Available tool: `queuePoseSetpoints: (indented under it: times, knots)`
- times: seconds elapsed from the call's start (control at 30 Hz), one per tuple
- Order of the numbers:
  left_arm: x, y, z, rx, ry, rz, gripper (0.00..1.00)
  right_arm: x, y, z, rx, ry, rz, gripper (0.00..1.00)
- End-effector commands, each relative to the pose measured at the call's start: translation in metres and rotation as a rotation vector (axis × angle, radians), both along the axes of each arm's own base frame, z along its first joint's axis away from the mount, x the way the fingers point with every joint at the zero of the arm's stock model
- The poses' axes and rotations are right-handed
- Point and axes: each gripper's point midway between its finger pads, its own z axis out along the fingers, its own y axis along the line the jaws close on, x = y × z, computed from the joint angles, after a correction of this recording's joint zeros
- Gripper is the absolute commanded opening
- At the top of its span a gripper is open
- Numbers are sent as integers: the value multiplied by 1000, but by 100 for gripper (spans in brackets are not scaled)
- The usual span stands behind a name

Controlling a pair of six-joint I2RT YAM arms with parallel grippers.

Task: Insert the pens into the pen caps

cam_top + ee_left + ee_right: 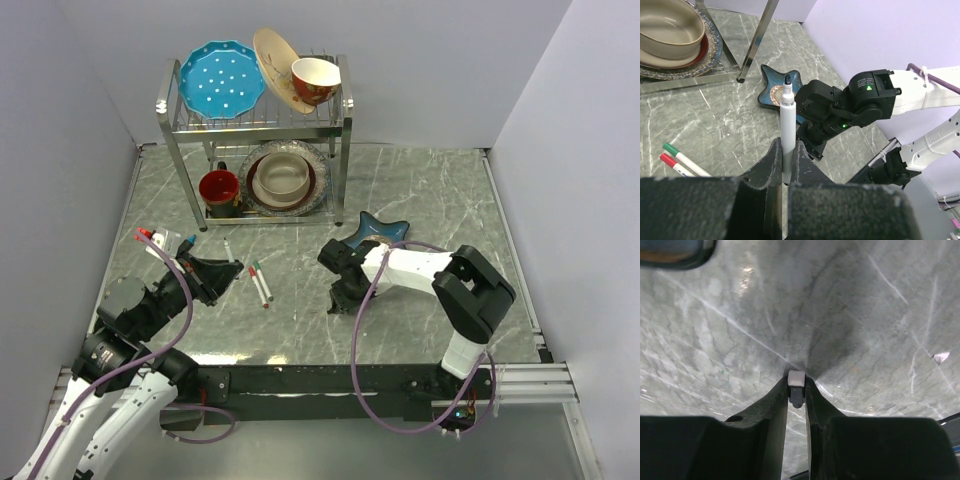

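My left gripper is shut on a slim white pen. The pen stands up out of the jaws, its bare black tip pointing up. My right gripper is down at the marble table, its fingertips closed on a tiny pen cap that is pale at one end and dark at the other. From above, the right gripper sits mid-table and the left gripper to its left. Two capped pens, one red and one green, lie between them.
A blue star-shaped dish lies just behind the right gripper. A metal dish rack at the back holds plates and a bowl above, with a red mug and stacked bowls beneath.
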Motion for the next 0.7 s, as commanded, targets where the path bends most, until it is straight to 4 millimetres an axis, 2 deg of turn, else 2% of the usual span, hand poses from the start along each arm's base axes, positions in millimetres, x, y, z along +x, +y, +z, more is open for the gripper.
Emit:
queuePoseSetpoints:
  times: [0.0,0.07,0.1,0.17,0.2,0.23,0.27,0.3,0.33,0.37,0.4,0.43,0.47,0.53,0.6,0.67]
  knots:
    - [0,-4,6,0,-34,-26,1,14,-18,18,-147,-87,144,0]
    - [0,-9,4,5,-21,-52,1,23,-22,39,-197,-154,214,0]
    - [-1,-12,3,7,-17,-67,1,27,-19,60,-198,-202,241,0]
    - [-2,-19,-1,14,2,-110,1,32,-21,81,-206,-273,298,0]
    - [-3,-22,-1,13,5,-126,1,40,-19,103,-173,-369,306,0]
    - [-2,-26,-4,15,25,-144,1,43,-17,114,-160,-424,376,0]
    - [-2,-29,-5,15,34,-161,1,47,-16,140,-109,-524,398,0]
    - [-4,-36,-9,19,51,-208,1,57,-6,153,-59,-628,417,0]
    - [-5,-39,-12,20,64,-229,1,60,-4,168,-63,-717,548,0]
    - [-6,-43,-14,24,76,-249,1,60,-3,200,-16,-848,599,0]
    - [-7,-48,-20,31,100,-286,1,67,10,219,39,-995,641,0]
    - [-6,-50,-21,32,106,-297,1,58,19,233,64,-1094,810,0]
    - [-6,-53,-23,36,114,-309,1,50,17,262,108,-1231,840,0]
    - [-6,-60,-27,42,133,-355,1,37,28,288,171,-1425,954,0]
    - [-3,-66,-33,52,159,-387,1,30,29,322,197,-1557,986,0]
    - [-8,-73,-32,49,159,-445,1,21,40,333,214,-1602,1109,0]
